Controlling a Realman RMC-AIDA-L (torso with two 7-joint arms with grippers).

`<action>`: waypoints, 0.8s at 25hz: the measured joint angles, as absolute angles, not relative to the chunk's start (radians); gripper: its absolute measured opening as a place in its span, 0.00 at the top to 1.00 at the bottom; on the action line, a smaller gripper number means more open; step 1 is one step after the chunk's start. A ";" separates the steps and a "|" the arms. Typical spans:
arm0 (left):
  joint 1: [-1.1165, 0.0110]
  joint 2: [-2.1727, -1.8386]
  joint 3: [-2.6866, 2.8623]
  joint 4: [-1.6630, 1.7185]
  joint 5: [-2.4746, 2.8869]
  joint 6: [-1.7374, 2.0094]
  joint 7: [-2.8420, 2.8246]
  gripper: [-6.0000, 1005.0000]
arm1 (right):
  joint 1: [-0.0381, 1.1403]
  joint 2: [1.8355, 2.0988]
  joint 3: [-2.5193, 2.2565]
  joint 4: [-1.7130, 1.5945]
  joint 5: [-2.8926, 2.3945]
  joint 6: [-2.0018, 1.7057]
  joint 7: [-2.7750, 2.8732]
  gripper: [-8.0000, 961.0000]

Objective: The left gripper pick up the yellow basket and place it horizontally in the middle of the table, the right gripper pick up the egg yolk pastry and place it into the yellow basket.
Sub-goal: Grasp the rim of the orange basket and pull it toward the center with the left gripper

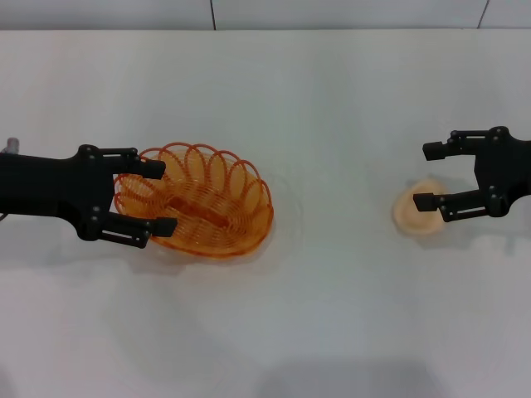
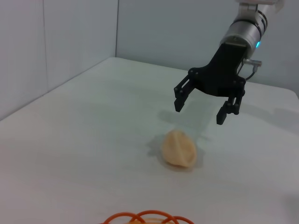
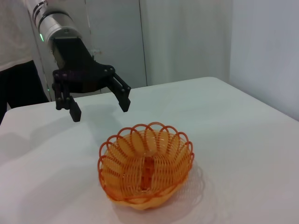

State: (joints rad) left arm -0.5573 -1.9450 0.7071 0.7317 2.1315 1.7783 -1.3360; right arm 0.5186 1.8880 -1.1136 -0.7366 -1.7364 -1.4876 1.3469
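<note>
The yellow basket (image 1: pixel 203 203) stands upright on the white table (image 1: pixel 332 315), left of the middle. It also shows in the right wrist view (image 3: pixel 145 168), and its rim shows in the left wrist view (image 2: pixel 149 217). My left gripper (image 1: pixel 162 197) is open and empty, above the basket's left end and apart from it; it also shows in the right wrist view (image 3: pixel 99 108). The egg yolk pastry (image 1: pixel 412 220) lies on the table at the right, also in the left wrist view (image 2: pixel 179 148). My right gripper (image 1: pixel 426 176) is open and empty, hovering just above and beside the pastry, as the left wrist view (image 2: pixel 200 112) shows.
A grey panelled wall (image 1: pixel 332 12) runs behind the table's far edge. A person in a white top and dark trousers (image 3: pixel 18 84) stands beyond the table behind the left arm. Bare table lies between the basket and the pastry.
</note>
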 joint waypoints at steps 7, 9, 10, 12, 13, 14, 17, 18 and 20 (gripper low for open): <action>-0.556 -1.945 0.707 0.732 2.134 1.774 -1.336 0.12 | 0.518 1.893 -1.114 -0.736 -1.736 -1.487 1.340 0.15; -0.555 -1.945 0.707 0.732 2.135 1.774 -1.336 0.13 | 0.518 1.894 -1.114 -0.736 -1.736 -1.487 1.340 0.15; -0.554 -1.945 0.707 0.732 2.135 1.773 -1.336 0.13 | 0.517 1.895 -1.114 -0.736 -1.736 -1.487 1.340 0.15; -0.554 -1.945 0.707 0.732 2.135 1.773 -1.336 0.13 | 0.517 1.896 -1.114 -0.736 -1.736 -1.485 1.340 0.15; -0.553 -1.945 0.707 0.732 2.135 1.772 -1.336 0.14 | 0.516 1.896 -1.114 -0.736 -1.736 -1.483 1.340 0.15; -0.553 -1.945 0.707 0.732 2.135 1.772 -1.336 0.14 | 0.516 1.897 -1.114 -0.736 -1.736 -1.481 1.340 0.15; -0.553 -1.945 0.707 0.732 2.135 1.772 -1.339 0.14 | 0.515 1.898 -1.114 -0.736 -1.736 -1.477 1.339 0.15; -0.553 -1.945 0.707 0.732 2.135 1.771 -1.343 0.14 | 0.515 1.898 -1.114 -0.736 -1.736 -1.476 1.339 0.15; -0.556 -1.948 0.707 0.738 2.135 1.771 -1.368 0.15 | 0.514 1.898 -1.114 -0.739 -1.736 -1.476 1.339 0.15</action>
